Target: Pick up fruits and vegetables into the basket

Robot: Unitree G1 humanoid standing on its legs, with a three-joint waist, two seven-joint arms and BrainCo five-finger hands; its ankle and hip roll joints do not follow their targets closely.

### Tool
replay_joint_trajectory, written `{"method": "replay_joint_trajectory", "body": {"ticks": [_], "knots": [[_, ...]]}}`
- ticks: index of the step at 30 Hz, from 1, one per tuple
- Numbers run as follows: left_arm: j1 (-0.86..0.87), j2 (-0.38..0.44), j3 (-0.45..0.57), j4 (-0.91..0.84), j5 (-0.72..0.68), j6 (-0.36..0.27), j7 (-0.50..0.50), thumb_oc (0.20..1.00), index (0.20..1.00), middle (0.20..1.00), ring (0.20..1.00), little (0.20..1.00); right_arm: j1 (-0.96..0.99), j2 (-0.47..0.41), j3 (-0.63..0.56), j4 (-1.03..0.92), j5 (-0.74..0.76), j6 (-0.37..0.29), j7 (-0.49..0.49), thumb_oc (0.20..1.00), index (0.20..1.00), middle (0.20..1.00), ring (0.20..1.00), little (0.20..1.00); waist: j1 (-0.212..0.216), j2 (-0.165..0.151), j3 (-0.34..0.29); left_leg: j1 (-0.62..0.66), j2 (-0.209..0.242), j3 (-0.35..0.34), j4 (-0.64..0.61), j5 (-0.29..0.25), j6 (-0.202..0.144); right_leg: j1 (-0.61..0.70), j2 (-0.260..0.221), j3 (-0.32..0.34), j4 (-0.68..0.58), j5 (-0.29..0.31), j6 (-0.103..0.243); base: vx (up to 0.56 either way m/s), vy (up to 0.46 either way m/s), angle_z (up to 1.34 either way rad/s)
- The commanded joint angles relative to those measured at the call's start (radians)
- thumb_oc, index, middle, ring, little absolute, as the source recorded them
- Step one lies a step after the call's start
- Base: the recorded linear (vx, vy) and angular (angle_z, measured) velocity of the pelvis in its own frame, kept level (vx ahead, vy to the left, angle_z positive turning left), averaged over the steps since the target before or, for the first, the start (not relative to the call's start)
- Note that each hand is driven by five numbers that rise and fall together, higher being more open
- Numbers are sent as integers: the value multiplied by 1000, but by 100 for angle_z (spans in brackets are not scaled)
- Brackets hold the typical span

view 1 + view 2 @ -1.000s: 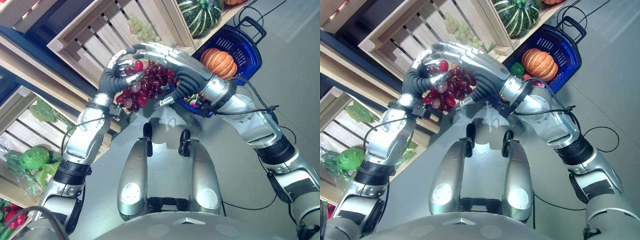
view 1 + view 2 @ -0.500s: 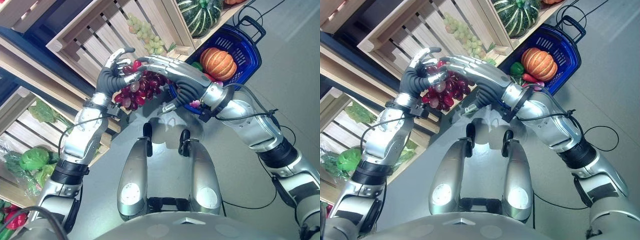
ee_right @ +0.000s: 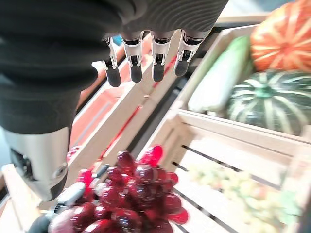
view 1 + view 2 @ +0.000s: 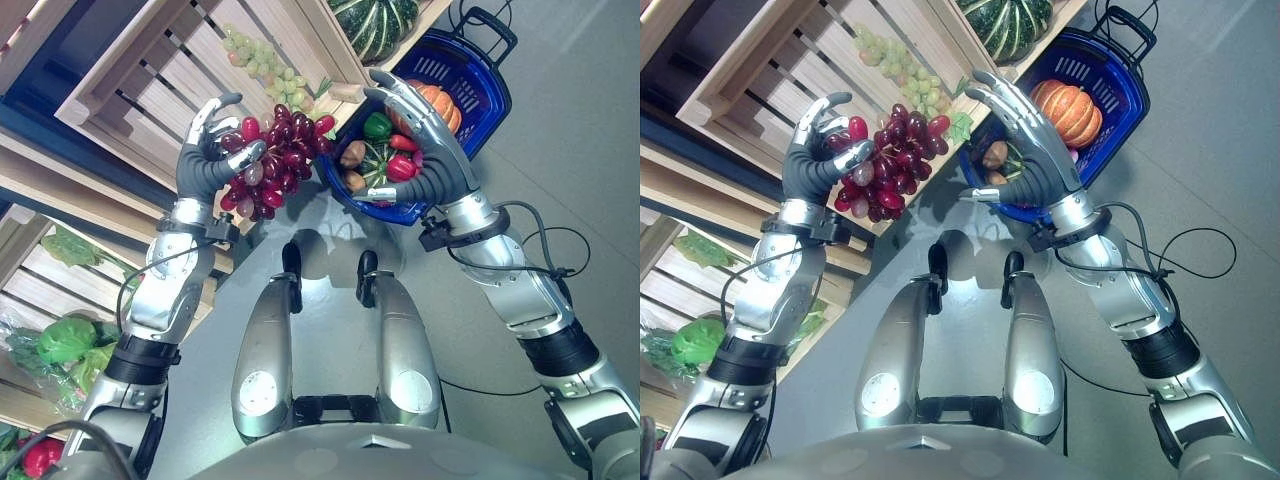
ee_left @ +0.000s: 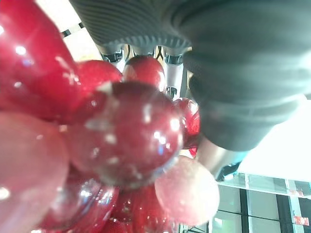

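Red grape bunch (image 4: 275, 150) is gripped in the curled fingers (image 4: 222, 110) and thumb of the left hand (image 4: 205, 160), hanging just past the fingertips. Right hand (image 4: 425, 140) is held apart from it, fingers (image 4: 395, 90) spread straight, over the blue basket (image 4: 480, 85) of vegetables. Green grapes (image 4: 255, 60) lie in a wooden crate (image 4: 150, 85) beyond.

Floor (image 4: 590, 170): smooth grey, glossy, lit brightly from above. Wooden crates (image 4: 140, 95): pale slatted timber, tilted outward, stacked in tiers along a dark blue shelving frame (image 4: 60, 165). Upper crates are seen in the right wrist view, of the same light wood (image 3: 228, 141). Glass panels in dark frames (image 5: 265, 206) are seen in the left wrist view.
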State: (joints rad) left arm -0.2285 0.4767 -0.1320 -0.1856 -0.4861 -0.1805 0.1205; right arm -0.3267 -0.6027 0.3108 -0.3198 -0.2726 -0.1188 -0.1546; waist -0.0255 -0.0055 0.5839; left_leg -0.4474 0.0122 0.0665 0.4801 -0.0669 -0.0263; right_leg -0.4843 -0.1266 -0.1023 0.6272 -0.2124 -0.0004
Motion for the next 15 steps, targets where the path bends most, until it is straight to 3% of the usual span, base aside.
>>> {"method": "replay_joint_trajectory", "body": {"ticks": [1, 6, 15], "knots": [[22, -22, 55, -172, -73, -125, -32, 200, 200, 200, 200, 200, 6, 5, -9, -83, 63, 37, 73, 1000, 1000, 1000, 1000, 1000, -8, 18, -64, 36, -56, 79, 56, -118, 86, 20, 53, -35, -62, 51, 14, 0, 0, 0], [12, -18, 33, -176, -90, -81, -97, 200, 200, 200, 200, 200, -17, 1, 34, -53, 50, 96, 146, 1000, 1000, 1000, 1000, 1000, -4, 17, -64, 31, -58, 73, 56, -114, 87, 18, 53, -38, -60, 51, 11, 0, 0, 0], [-36, -7, -15, -171, -101, 28, -177, 200, 200, 200, 200, 200, -93, 7, 85, 14, 5, 172, 191, 1000, 1000, 1000, 1000, 1000, -1, 22, -64, 28, -62, 66, 55, -108, 92, 12, 54, -38, -51, 55, 9, 0, 0, 0]]}}
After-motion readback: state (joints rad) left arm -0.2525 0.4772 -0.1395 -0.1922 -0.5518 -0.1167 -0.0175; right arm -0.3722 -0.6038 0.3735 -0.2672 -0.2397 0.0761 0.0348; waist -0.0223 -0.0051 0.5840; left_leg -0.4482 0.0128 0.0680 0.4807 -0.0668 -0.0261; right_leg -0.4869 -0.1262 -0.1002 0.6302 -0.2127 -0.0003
